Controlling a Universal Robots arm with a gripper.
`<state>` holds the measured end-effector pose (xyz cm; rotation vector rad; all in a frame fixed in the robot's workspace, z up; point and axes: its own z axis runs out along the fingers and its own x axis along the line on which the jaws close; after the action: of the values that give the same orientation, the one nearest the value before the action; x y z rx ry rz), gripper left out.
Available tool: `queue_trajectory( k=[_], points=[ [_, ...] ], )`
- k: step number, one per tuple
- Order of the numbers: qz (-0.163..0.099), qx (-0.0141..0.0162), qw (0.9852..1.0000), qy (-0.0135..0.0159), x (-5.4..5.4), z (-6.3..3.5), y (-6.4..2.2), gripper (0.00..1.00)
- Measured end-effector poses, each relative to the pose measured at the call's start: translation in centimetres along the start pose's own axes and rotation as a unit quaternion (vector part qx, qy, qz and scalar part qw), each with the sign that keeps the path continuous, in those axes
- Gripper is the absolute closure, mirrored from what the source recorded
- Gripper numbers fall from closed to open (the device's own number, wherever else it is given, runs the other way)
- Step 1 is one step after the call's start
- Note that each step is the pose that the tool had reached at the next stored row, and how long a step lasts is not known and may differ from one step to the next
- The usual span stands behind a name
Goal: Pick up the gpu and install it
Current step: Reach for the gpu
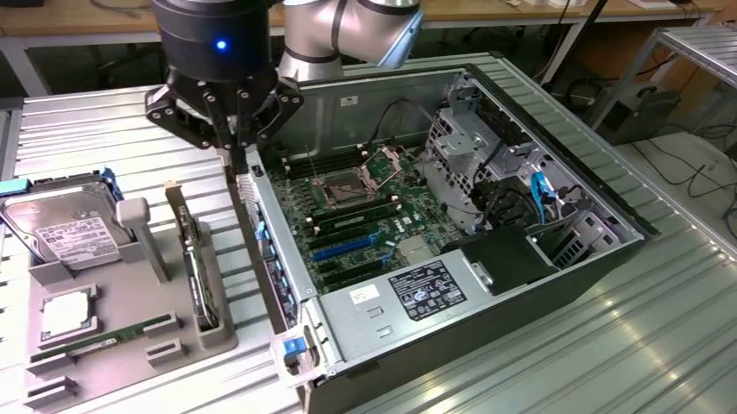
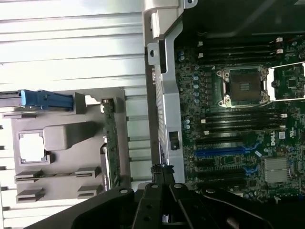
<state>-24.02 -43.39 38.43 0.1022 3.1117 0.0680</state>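
empty clenched gripper (image 1: 236, 159) over the rear wall of the computer case (image 1: 484, 354), gpu (image 1: 198, 267) upright in the gray holder (image 1: 116, 345) alongside

One brand can be read: white "DELL" lettering (image 2: 270, 139), turned on its side, printed on the motherboard (image 2: 228, 143) inside the case, well apart from the fingers (image 2: 161, 174) and far in from the case's rear wall. The black label (image 1: 422, 291) on the power supply (image 1: 351, 321) lies well apart from the fingers, toward the exterior view's right; its white print and symbols are too small to read. The white label (image 1: 72, 244) on the hard drive (image 1: 33, 214), toward the exterior view's left of the fingers, carries dark print that cannot be read. A small white sticker (image 1: 366, 295) just beside the black label shows no legible text.
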Motion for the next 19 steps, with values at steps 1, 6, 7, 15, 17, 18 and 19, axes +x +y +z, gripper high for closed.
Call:
queue_trajectory(
  k=[1, 6, 7, 15, 17, 18, 19],
  points=[
    [0.0, 0.0001, 1.0, 0.0, 0.4, 0.09, -0.1, 0.89],
    [0.0, 0.0, 1.0, 0.0, 3.5, 0.84, -0.69, 0.89],
    [0.0, 0.0, 1.0, 0.0, 4.0, 0.97, -0.77, 0.89],
    [0.0, 0.0001, 1.0, 0.0, 7.1, 1.75, -1.6, 0.89],
    [0.0, 0.0001, 1.0, 0.0, 7.1, 1.75, -1.6, 0.89],
    [0.0, 0.0001, 1.0, 0.0, 7.1, 1.75, -1.61, 0.89],
    [0.0, 0.0001, 1.0, 0.0, 7.1, 1.76, -1.61, 0.89]
  ],
)
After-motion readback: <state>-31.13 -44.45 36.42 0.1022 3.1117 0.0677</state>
